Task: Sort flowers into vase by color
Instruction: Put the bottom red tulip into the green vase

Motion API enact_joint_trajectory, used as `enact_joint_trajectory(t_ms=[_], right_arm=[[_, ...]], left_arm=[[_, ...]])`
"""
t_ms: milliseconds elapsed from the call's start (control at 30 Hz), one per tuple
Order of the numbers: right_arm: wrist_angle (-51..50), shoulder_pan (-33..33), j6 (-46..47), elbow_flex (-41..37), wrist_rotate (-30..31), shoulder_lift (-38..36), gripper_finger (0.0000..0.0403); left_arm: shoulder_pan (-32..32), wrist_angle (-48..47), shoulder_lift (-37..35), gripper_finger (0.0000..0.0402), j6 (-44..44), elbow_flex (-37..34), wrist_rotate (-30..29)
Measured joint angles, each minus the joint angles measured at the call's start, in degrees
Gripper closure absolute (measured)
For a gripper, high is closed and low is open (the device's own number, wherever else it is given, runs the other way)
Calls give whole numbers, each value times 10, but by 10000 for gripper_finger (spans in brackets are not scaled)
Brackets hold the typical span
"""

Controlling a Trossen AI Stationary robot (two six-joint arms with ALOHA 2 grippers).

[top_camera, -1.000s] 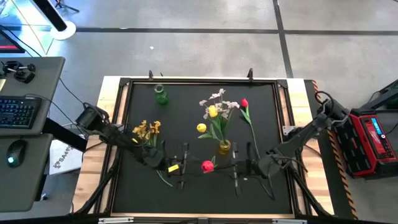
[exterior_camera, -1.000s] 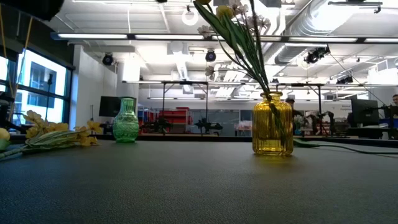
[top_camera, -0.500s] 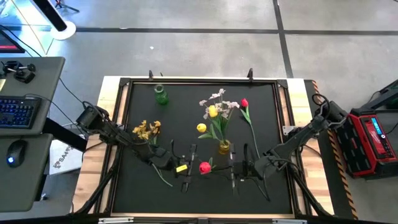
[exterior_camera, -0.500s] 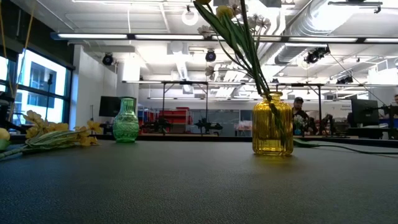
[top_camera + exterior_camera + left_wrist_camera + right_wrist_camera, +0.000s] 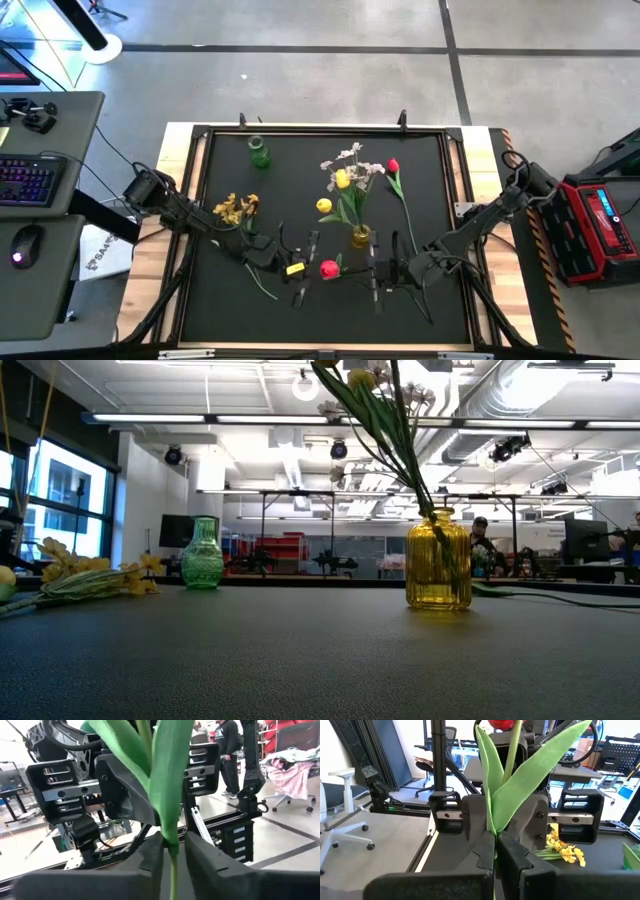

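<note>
The red flower hangs between my two grippers over the near-middle of the table, bloom toward my left side, stem running across to my right. My right gripper has its fingers pinched together on the stem just below where the leaves fan out, and the right wrist view shows that clearly, red bloom up top. My left gripper is pinched on it too; in the left wrist view the green stem and a broad leaf rise straight out from between the closed fingers. So two clamps on one thin stem, and that is the danger: if one arm pulls before the other lets go, I judge the stem bends, kinks or slides out of a grip. Letting go too early on the wrong side could let the bloom swing and drop. Just behind it stands the yellow vase, already carrying the two yellow tulips and the pale blossom sprig; a careless swing could catch those leaning stems and tip it. The second red flower lies beside that vase, the orange-yellow sprig lies by my left arm, and the green vase waits well apart at the far edge, empty as far as I can see.
</note>
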Motion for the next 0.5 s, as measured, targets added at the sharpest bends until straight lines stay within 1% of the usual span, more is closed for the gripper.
enact_joint_trajectory(t_ms=[133,233,300,400,500], right_arm=[[-5,0,14,0,-6,0,403],[-7,0,18,0,-19,0,402],[-9,0,33,0,-19,0,396],[-17,0,54,0,-19,0,365],[-32,0,70,0,-21,0,315]], left_arm=[[-7,-1,0,391,29,0,-18],[-21,-11,-8,394,45,-1,-63],[-30,-45,-25,397,40,-5,-93],[-36,-125,-61,399,-8,-14,-132],[-40,-221,-103,400,-70,-29,-187]])
